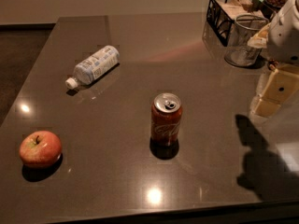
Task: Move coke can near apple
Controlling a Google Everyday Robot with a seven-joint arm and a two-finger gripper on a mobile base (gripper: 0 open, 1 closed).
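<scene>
The coke can (166, 119) stands upright near the middle of the dark table (117, 171), silver pull-tab top facing up. The apple (40, 149), red with yellowish patches and a short stem, sits at the front left, well to the left of the can. My gripper (273, 94) hangs at the right edge of the view, cream-coloured, above the table and far to the right of the can. It holds nothing that I can see.
A clear plastic water bottle (93, 66) lies on its side at the back left. A clear glass cup (245, 40) and a black wire basket (229, 14) stand at the back right. The arm's shadow (261, 157) falls on the front right.
</scene>
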